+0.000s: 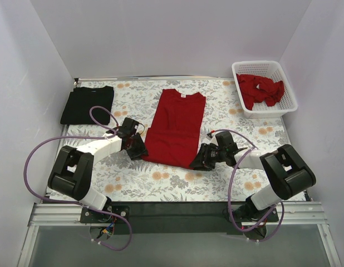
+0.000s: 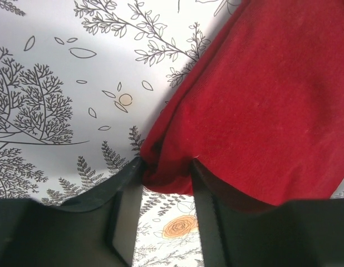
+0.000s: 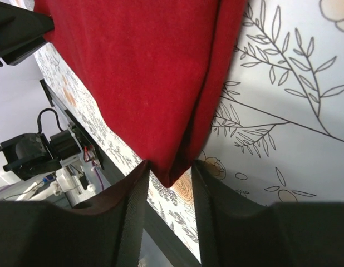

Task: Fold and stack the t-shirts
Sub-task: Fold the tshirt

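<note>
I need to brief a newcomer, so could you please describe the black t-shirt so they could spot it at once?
Start at the floral table and go to its far left corner. The black t-shirt lies there folded, apart from the red t-shirt spread at the centre. It is the only black garment; the others are red.

Bright red and black cloth showing against a pale floral print.

The red t-shirt on the table is showing a solid bright red with a small white neck label, and more red shirts of the same shade are lying in the white lattice basket. The black t-shirt is showing plain black. The tablecloth is carrying grey-black fern and leaf drawings on white, dotted with pale orange blossoms. Both arms are wearing white and black shells, with lilac cables looping off them; the left gripper and right gripper are showing black fingers.
</note>
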`<action>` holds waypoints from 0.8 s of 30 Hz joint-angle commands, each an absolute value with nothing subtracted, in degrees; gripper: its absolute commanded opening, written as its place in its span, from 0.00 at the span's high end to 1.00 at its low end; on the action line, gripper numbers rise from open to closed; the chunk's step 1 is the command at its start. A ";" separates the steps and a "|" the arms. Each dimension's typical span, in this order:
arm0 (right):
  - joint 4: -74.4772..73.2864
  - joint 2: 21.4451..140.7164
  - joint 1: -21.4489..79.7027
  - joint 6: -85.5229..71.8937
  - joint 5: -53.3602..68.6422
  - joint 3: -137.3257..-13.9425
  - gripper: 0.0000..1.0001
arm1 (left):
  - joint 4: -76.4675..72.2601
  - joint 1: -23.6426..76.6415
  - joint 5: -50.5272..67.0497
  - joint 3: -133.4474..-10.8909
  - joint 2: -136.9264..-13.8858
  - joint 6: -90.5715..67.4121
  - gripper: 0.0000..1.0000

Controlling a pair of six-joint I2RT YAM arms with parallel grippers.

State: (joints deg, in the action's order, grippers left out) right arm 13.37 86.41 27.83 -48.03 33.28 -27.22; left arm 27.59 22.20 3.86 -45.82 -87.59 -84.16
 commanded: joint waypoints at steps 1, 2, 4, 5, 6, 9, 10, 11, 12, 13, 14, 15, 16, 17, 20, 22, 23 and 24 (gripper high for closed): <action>14.85 87.54 28.21 -47.99 33.92 -26.72 0.64 | 28.21 22.24 2.90 -45.62 -89.65 -83.41 0.65; 14.77 87.45 28.30 -47.99 33.75 -26.54 0.67 | 28.39 22.24 2.81 -45.79 -89.82 -83.32 0.66; 14.59 87.19 28.04 -47.46 33.58 -26.19 0.80 | 28.74 22.24 2.38 -45.88 -89.91 -83.14 0.71; 14.42 86.93 27.78 -47.29 33.92 -26.02 0.90 | 29.00 22.24 1.85 -45.97 -89.91 -83.06 0.74; 14.07 86.66 27.51 -46.85 34.10 -25.75 0.94 | 29.61 22.24 1.58 -46.23 -89.83 -82.97 0.78; 9.86 85.61 25.67 -43.96 34.10 -26.27 0.99 | 31.63 22.24 0.79 -47.02 -89.56 -82.44 0.87; 4.62 85.52 24.71 -39.94 33.84 -28.02 0.99 | 32.08 22.15 -1.04 -47.20 -89.21 -82.18 0.87; 1.96 85.60 24.26 -38.08 33.49 -28.91 0.99 | 32.52 22.15 -1.05 -47.20 -89.03 -82.00 0.87; -0.76 85.78 24.00 -36.14 32.53 -29.96 0.99 | 33.13 22.24 -1.05 -47.20 -88.95 -81.91 0.87; -4.97 85.96 23.82 -34.64 32.17 -30.75 0.99 | 33.40 22.24 -0.45 -47.02 -88.51 -81.74 0.87; -6.40 86.39 23.38 -32.28 32.17 -31.81 0.99 | 33.57 22.15 -0.09 -46.85 -88.42 -81.74 0.87; -7.29 86.57 23.20 -31.47 32.43 -32.08 0.99 | 34.18 22.24 1.22 -46.67 -88.24 -81.74 0.87; -8.08 86.75 23.20 -30.86 32.61 -32.34 0.99 | 34.36 22.24 2.27 -46.23 -88.07 -81.74 0.87; -9.65 87.18 23.20 -29.81 32.78 -32.78 0.99 | 34.63 22.24 4.11 -45.88 -87.54 -81.83 0.87; -12.29 86.93 23.20 -28.05 33.22 -33.05 0.99 | 35.42 22.32 7.19 -43.95 -85.79 -82.35 0.85; -13.79 86.40 23.03 -26.81 32.44 -33.05 0.99 | 35.51 22.41 9.13 -41.68 -84.47 -82.70 0.82; -15.28 85.27 23.03 -25.50 30.87 -32.96 0.99 | 35.42 22.50 10.36 -40.96 -82.81 -83.66 0.81; -15.90 84.56 22.85 -24.97 29.54 -32.78 0.99 | 35.16 22.67 10.98 -40.26 -81.75 -84.02 0.79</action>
